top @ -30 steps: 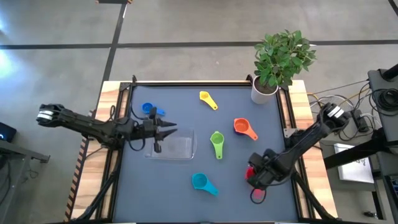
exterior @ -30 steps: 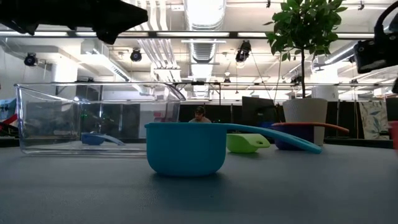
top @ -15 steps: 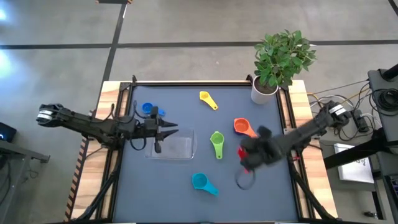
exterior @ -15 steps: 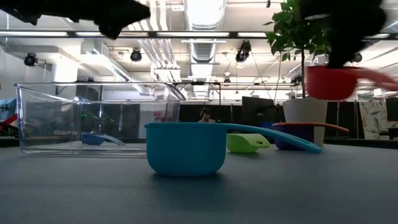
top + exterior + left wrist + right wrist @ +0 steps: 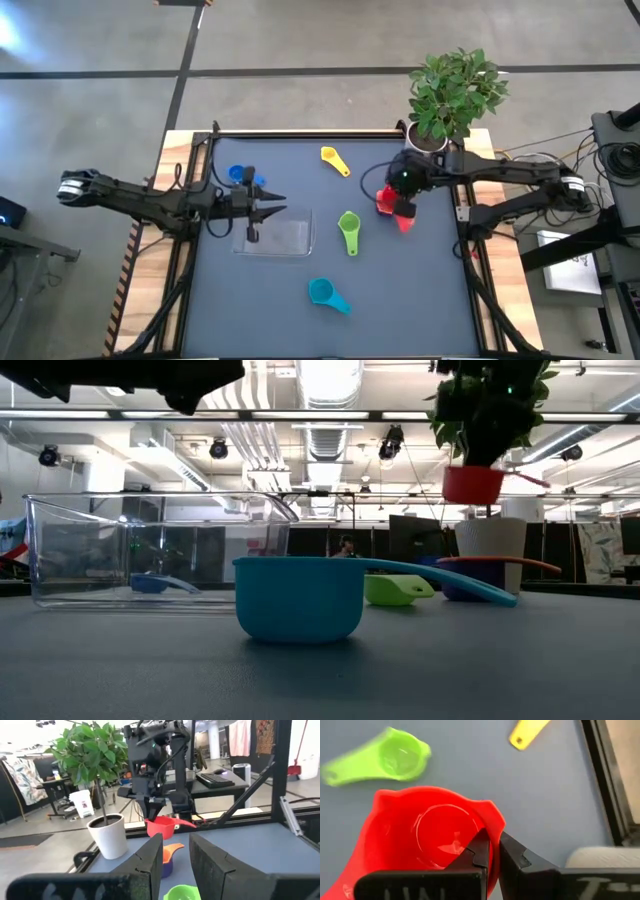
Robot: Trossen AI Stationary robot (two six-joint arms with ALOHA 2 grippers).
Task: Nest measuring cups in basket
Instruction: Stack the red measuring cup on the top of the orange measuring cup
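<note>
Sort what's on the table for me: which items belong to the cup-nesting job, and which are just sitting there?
Job items: red cup held above the table in the right hand; orange cup beneath it; green cup; yellow cup; teal cup; blue cup; clear basket, with the left hand over it.

Just sitting there: potted plant in its white pot.

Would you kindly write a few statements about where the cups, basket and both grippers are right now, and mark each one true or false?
1. The right gripper holds the red cup in the air. True.
2. The basket holds the teal cup. False: it sits on the table, outside the basket.
3. The left gripper hangs over the basket's edge, fingers open. True.
4. The green cup is nested in the yellow cup. False: they lie apart.
</note>
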